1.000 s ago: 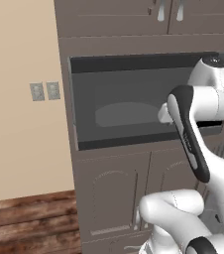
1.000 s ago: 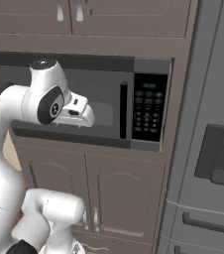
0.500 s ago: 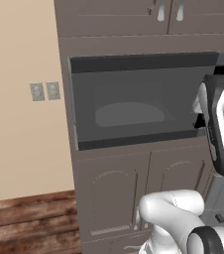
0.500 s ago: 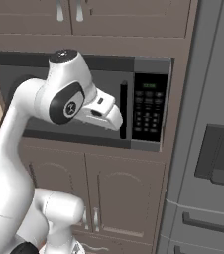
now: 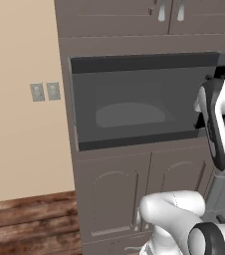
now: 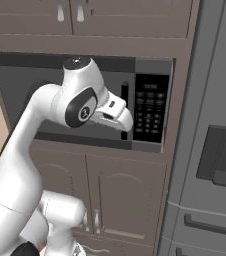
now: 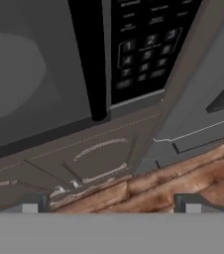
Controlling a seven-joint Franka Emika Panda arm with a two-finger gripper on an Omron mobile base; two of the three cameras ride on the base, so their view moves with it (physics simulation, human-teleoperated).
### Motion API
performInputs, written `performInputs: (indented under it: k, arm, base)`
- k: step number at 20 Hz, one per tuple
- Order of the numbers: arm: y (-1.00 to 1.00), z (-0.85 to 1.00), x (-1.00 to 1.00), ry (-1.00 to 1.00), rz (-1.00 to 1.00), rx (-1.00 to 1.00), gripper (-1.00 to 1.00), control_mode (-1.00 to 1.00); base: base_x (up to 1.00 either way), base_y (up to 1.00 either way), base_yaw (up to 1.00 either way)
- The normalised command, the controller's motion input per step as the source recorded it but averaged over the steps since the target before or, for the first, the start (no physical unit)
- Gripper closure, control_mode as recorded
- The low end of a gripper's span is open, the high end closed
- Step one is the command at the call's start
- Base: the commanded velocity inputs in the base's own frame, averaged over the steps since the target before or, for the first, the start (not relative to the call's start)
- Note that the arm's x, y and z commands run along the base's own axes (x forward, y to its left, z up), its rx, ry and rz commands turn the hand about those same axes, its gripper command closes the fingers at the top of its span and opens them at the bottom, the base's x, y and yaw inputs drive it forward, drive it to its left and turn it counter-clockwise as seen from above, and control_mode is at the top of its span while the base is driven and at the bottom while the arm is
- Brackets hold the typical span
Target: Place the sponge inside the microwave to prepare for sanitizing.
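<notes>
The microwave (image 5: 129,107) is a dark grey box built into the cabinet wall, and its black glass door is closed. A black vertical door handle (image 6: 125,95) stands beside the keypad (image 6: 150,107). My gripper (image 6: 126,126) hangs just in front of the lower end of that handle, apart from it. In the hand view the handle (image 7: 91,59) and keypad (image 7: 146,44) loom close above, and my gripper (image 7: 111,204) is open, its fingertips (image 7: 30,203) wide apart with nothing between them. The sponge is out of view.
A tall grey fridge (image 6: 215,150) stands right of the microwave. Cabinet doors (image 6: 120,200) lie below it and more above. A beige wall with two outlets (image 5: 45,91) is to the left, over a wooden floor (image 5: 25,224).
My arm has swung right across the microwave's front, carrying the hand from the door window to the handle by the keypad. The jaws stayed open.
</notes>
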Motion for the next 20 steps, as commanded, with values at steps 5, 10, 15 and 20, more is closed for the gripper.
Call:
performInputs:
  k: [5,10,15,20]
  arm:
    - [-0.09,-0.03,0.24,-0.09,0.01,-0.01,-1.00,-1.00]
    - [-0.28,-0.16,0.14,-0.06,0.00,-0.04,-1.00,-1.00]
    - [-0.11,-0.35,0.24,-0.14,0.02,-0.05,-1.00,-1.00]
    - [0.00,-0.32,0.20,-0.13,0.14,-0.03,-1.00,-1.00]
  base:
    - [0.00,0.00,0.00]
    - [0.00,0.00,0.00]
    - [0.00,0.00,0.00]
    - [0.00,0.00,0.00]
